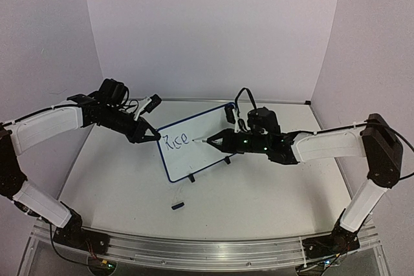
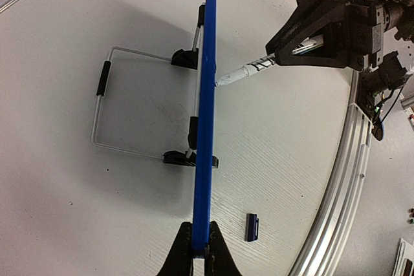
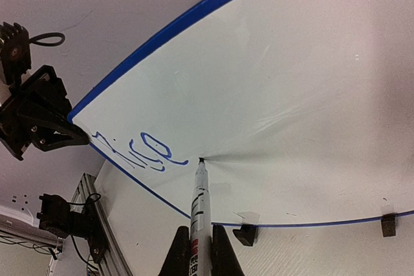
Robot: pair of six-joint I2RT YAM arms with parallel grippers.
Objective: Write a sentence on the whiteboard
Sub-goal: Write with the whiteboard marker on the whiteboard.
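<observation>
Your whiteboard (image 1: pixel 194 143) stands propped near the middle of the top view, tilted back on its wire stand (image 2: pixel 103 114) and two clip feet (image 3: pixel 244 234), with the table (image 1: pixel 116 185) beneath it. The left gripper (image 1: pixel 150 135) is clamped on the board's left edge; at the bottom centre of its own wrist view the fingers pinch the thin blue frame. The right gripper (image 1: pixel 217 140) is closed around the marker (image 1: pixel 208 139), whose tip touches the white face just right of the written word. Of the sentence (image 3: pixel 139 153) only "Rice" shows, in the lower left of the right wrist view, so most of the writing looks to be ahead of you. Treat the board as light and stiff but easy to shove: it rests on thin wire and small feet, and I'd expect pen pressure to push it back or swivel it if the left hold slackens (the glossy face may also let the tip skate). The frame edge is the sensible place to hold, since a finger on the face could smear the ink. Press lightly with the marker. A small dark piece (image 1: pixel 177 205), perhaps the cap, lies on the table toward the bottom of the top view, well apart from the board.
</observation>
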